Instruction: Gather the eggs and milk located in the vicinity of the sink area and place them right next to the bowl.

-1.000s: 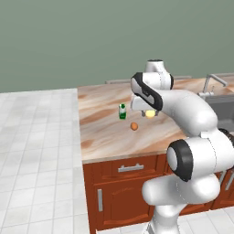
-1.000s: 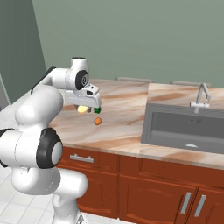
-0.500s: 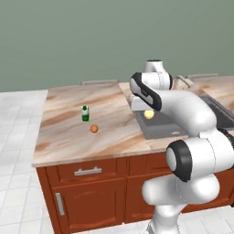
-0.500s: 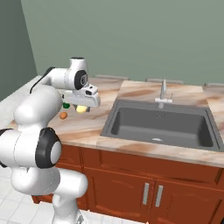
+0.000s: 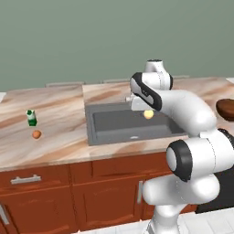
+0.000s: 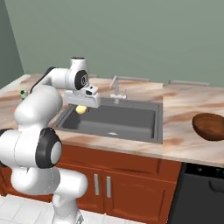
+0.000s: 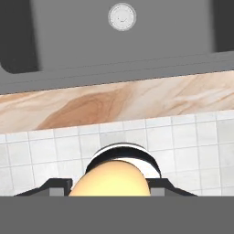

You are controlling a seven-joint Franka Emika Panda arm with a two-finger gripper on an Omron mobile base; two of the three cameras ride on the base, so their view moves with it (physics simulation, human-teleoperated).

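My gripper (image 5: 147, 112) is shut on a yellowish egg (image 5: 148, 114) and hangs short of the dark grey sink (image 5: 114, 123), in front of its middle. From the right base, the gripper (image 6: 82, 106) holds the egg (image 6: 81, 109) in line with the sink's (image 6: 127, 118) left end. The hand view has the egg (image 7: 112, 180) between the gripper (image 7: 112, 186) tips, with the sink (image 7: 137, 41) and its drain (image 7: 122, 17) beyond. The milk (image 5: 31, 117) stands upright on the counter far to the left. The brown bowl (image 6: 210, 126) sits on the counter right of the sink, also seen as the bowl (image 5: 226, 109).
A small orange rounded thing (image 5: 36, 134) lies on the counter just in front of the milk. A slim silver tap (image 6: 115, 87) rises behind the sink. Marble counter (image 6: 183, 105) stretches between sink and bowl. A black appliance front (image 6: 201, 192) is below the bowl.
The whole picture has shifted: the base has driven to the right, from the milk's counter to the sink and bowl. The gripper stays shut on the egg.
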